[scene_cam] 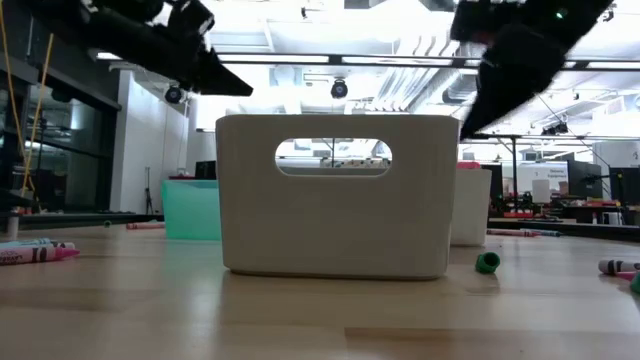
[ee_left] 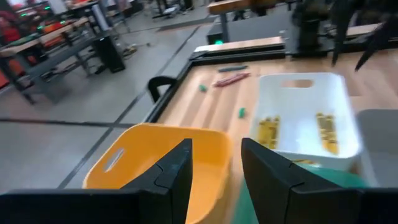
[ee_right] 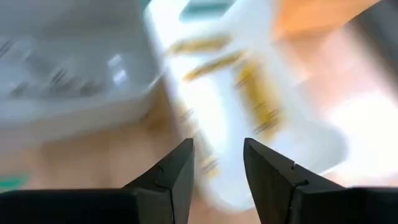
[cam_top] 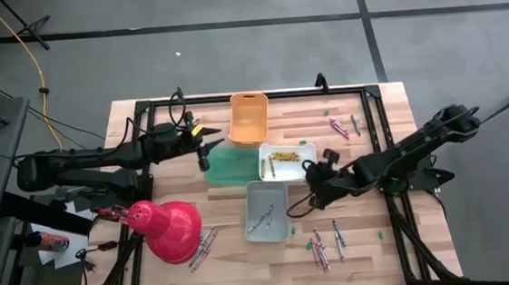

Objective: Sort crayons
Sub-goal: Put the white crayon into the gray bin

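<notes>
Yellow crayons lie in the white bin, and grey ones lie in the grey bin. Loose crayons lie on the table at the far right, the near right and the near left. My left gripper is open and empty above the gap between the orange bin and the green bin. My right gripper is open and hovers over the white bin's near right corner. Nothing shows between its fingers.
The four bins stand close together mid-table. A red dome-shaped object sits at the near left. A black frame runs around the work area. Small green specks lie on the wood. In the low view the grey bin fills the middle.
</notes>
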`<state>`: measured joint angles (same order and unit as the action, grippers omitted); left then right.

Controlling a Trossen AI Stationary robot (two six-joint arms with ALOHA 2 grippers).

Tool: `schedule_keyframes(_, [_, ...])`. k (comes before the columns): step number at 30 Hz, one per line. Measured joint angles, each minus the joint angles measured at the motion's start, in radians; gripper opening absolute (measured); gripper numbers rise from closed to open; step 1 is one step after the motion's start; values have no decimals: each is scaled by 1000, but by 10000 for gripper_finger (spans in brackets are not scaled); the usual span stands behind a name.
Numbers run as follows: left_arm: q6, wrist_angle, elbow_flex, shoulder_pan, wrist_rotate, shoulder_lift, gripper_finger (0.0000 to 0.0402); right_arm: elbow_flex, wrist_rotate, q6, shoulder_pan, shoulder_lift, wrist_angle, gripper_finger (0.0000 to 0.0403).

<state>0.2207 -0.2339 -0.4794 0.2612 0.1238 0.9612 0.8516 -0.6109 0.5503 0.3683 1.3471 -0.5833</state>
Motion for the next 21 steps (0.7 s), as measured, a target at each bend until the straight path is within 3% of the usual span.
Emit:
schedule_keyframes(5, [-40, -113, 63, 123, -11, 0, 126, 0, -376, -28, 0, -27, 43, 133])
schedule_keyframes(9, [-171, -198, 122, 251, -11, 1, 126, -3, -546, 44, -45, -27, 43, 133])
schedule_keyframes(15, [-272, -162, 125, 372, 13, 82, 126, -67, -546, 161, -163, -27, 42, 132])
schedule_keyframes(18, [-323, 25, 48, 406, 28, 163, 126, -109, -500, 205, -222, -27, 52, 132])
schedule_keyframes(21, [-364, 310, -121, 435, 49, 262, 126, -129, -463, 209, -280, -27, 75, 132])
